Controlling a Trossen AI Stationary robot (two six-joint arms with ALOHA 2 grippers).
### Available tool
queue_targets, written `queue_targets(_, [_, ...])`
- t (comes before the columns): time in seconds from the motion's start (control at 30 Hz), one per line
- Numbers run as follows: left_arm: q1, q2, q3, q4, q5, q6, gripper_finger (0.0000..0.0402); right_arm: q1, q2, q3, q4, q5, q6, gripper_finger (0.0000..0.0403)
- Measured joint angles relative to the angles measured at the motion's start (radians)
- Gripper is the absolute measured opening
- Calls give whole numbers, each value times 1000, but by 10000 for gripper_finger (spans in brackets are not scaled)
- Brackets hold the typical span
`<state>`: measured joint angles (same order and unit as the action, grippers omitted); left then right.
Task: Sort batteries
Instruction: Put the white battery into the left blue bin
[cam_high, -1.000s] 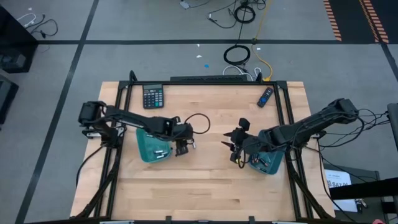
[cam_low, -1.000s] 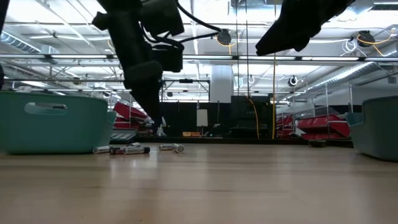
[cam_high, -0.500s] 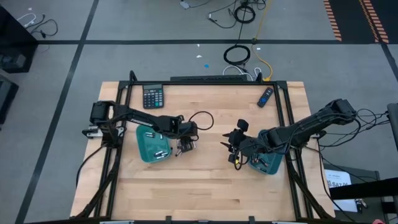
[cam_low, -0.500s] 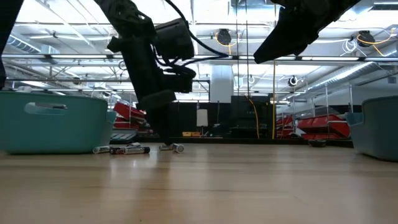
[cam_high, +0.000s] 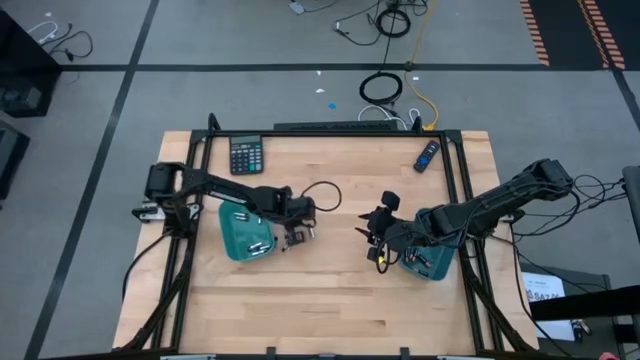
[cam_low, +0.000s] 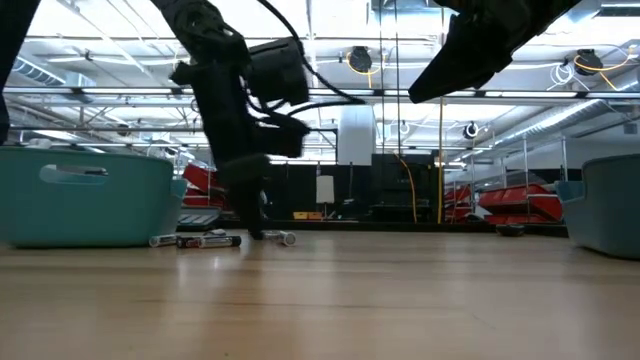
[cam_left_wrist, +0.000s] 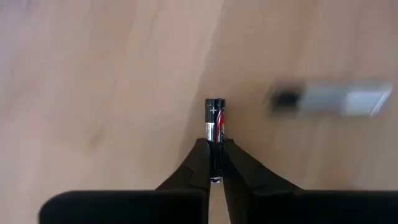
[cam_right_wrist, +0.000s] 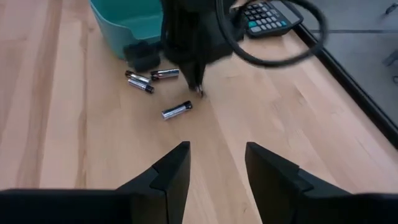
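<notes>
1. Pinched between our left gripper (cam_left_wrist: 216, 163) fingers (cam_left_wrist: 198, 163) is one battery (cam_left_wrist: 216, 127), just off the table (cam_high: 330, 300) beside the left teal tray (cam_high: 232, 240), toward the left edge.
2. We judge the pick step done; next comes a lift and a carry over the proper tray, then release.
3. Loose batteries (cam_right_wrist: 176, 110) lie on the wood just beside that tray, still unsorted.
4. Our right gripper (cam_right_wrist: 215, 163) waits right of centre near the right teal tray (cam_high: 432, 268), fingers apart and empty.
5. Along the far edge sit the calculator (cam_high: 246, 154) and a dark remote control (cam_high: 427, 155).
</notes>
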<state>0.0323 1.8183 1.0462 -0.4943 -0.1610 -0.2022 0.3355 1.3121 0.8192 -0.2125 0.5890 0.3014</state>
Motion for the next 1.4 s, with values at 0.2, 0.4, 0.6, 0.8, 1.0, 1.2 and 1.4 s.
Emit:
queue_targets(0.2, [-37, -202, 8, -174, -22, -96, 22, -15, 0, 0, -9, 17, -44, 145])
queue_targets(0.4, [-122, -387, 7, -406, -28, -268, 22, -74, 0, 0, -6, 16, -99, 145])
queue_targets(0.6, [-231, -455, 7, -575, -35, -457, 44, -119, 0, 0, -4, 11, -116, 145])
queue_targets(0.8, [-289, -454, -12, -638, -97, -524, 138, -120, 0, 0, 0, -19, -120, 145])
queue_targets(1.0, [-276, -455, 16, -495, -190, -454, 183, -120, -1, 0, 0, -20, -100, 145])
queue_targets(1.2, [-249, -386, 19, -180, -103, -303, 185, -116, -1, 0, 0, -70, -67, 145])
queue_targets(1.4, [-197, -248, 19, -31, -81, -156, 186, -95, -1, 0, 10, -70, -51, 145])
